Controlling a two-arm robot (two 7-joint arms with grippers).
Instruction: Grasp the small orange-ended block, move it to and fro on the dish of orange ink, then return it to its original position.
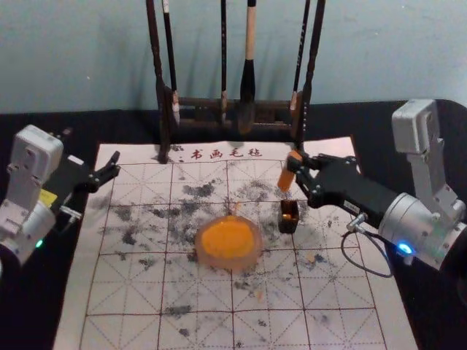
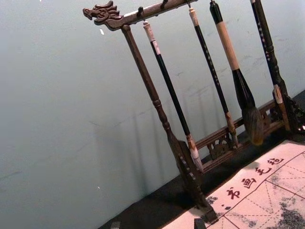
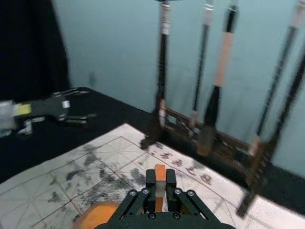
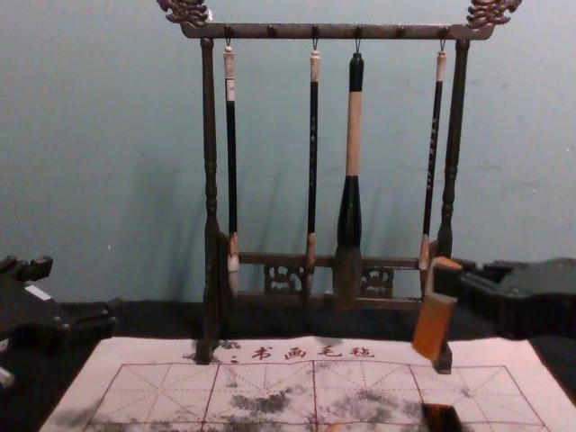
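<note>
Above mat (image 4: 153, 352), right pincer (image 4: 448, 281) grips block (image 4: 432, 328), chest-view tilted.

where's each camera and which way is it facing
head view: robot's head, forward and down at the mat; left claw, right claw
chest view: lower, forward at the brush rack; both claws
left wrist: left arm, facing the rack; its fingertips at bottom
right wrist: right arm, over the gripped block; own claw, left claw beyond
all four share rack and mat
</note>
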